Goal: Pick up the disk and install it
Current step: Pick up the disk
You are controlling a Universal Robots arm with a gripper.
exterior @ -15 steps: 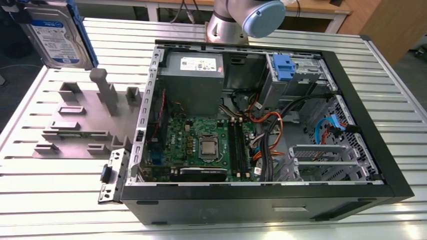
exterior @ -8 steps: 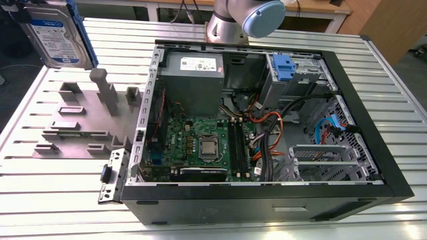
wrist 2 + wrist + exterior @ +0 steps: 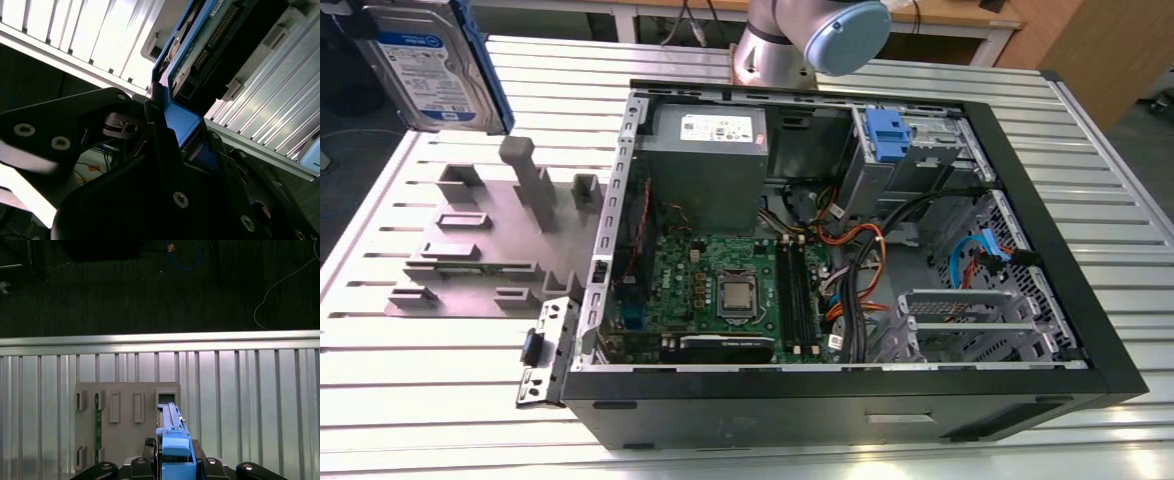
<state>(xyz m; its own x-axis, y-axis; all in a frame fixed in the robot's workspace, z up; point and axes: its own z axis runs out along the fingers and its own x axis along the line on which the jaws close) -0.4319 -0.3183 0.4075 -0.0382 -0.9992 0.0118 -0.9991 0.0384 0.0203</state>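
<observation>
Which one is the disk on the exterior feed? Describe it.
Find the open computer case, then the grey fixture plate on the exterior view's left of it. Beyond that plate, in that view's upper left corner, the disk is held upright by the gripper. Its white-and-blue label and blue frame set it apart from the grey parts near it.

Disk (image 3: 420,65) and arm (image 3: 771,50) are both cut off by the top edge in the exterior view; in both wrist views the disk's near end is hidden inside the dark gripper (image 3: 176,462), itself cropped.
</observation>
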